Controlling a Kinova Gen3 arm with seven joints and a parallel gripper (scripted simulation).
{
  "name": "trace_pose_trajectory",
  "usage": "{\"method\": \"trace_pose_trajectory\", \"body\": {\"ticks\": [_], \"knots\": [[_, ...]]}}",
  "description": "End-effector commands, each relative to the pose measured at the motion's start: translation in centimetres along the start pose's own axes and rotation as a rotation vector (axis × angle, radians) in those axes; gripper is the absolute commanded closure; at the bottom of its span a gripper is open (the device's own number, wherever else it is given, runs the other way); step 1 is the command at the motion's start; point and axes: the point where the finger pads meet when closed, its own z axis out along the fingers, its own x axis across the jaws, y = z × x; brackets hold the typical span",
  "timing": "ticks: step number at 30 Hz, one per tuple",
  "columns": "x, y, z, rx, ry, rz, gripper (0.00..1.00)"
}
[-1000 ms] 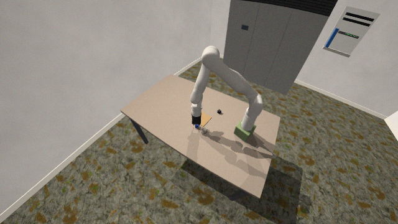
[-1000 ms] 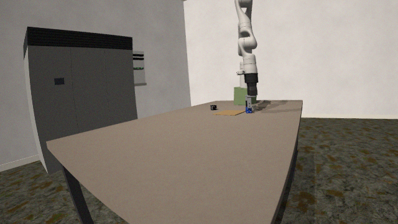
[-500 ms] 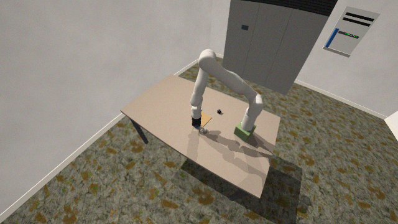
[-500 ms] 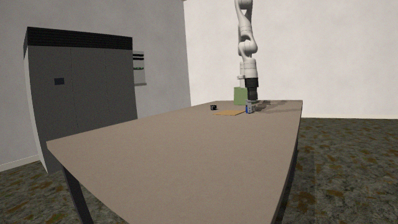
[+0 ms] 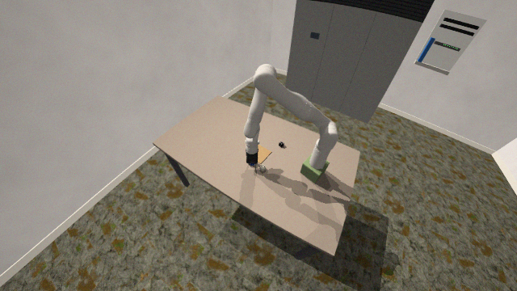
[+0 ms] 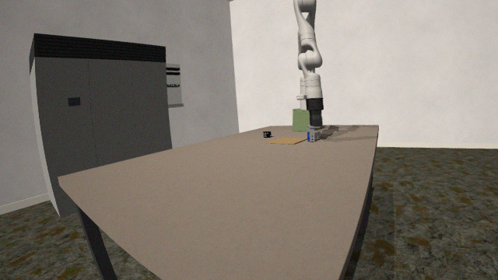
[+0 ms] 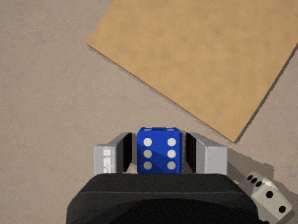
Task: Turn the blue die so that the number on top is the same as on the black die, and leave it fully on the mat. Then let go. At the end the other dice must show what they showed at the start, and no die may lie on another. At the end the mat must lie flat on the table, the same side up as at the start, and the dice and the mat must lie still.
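Blue die (image 7: 158,151) between the fingers: smooth, slightly glossy plastic, white pips. Fingers matt grey metal-look, dark inner pads. Mat (image 7: 200,43) ahead of the gripper: flat matt tan, cardboard-like. Table (image 7: 47,96): smooth matt beige. White die (image 7: 269,197) beside the gripper: matt plastic look.

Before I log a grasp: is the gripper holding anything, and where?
Nothing is held. The open gripper straddles the blue die without clamping it.
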Motion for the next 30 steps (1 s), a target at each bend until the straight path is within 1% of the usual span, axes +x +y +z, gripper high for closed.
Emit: {"method": "trace_pose_trajectory", "body": {"ticks": [1, 24, 25, 30], "knots": [[-0.06, -0.01, -0.06, 0.0, -0.002, 0.0, 0.13], [-0.06, -0.01, -0.06, 0.0, -0.002, 0.0, 0.13], [-0.06, -0.01, -0.06, 0.0, -0.002, 0.0, 0.43], [-0.06, -0.01, -0.06, 0.0, -0.002, 0.0, 0.43]]}}
